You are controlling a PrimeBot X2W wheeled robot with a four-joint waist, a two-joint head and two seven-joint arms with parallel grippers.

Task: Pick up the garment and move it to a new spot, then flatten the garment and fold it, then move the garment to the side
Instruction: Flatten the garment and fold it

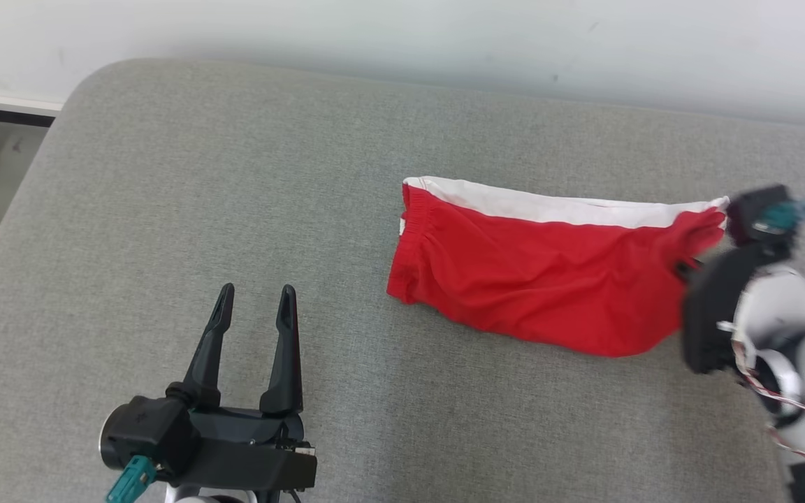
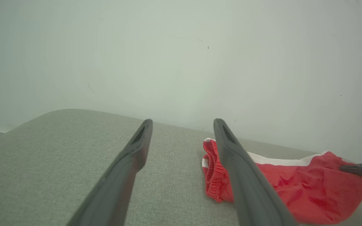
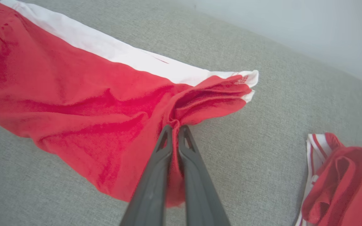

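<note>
Clenching the garment point(image 1: 535, 279) at its hem, the right gripper point(image 3: 175, 127) grasps it; left gripper point(image 1: 257, 290) gapes empty; flattening, folding look undone.

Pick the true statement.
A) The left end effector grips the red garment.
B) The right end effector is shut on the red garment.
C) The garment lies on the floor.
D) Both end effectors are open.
B: the right end effector pinches a bunched fold of the red garment between closed jaws, while the left end effector stands open over the grey cushion.
</note>
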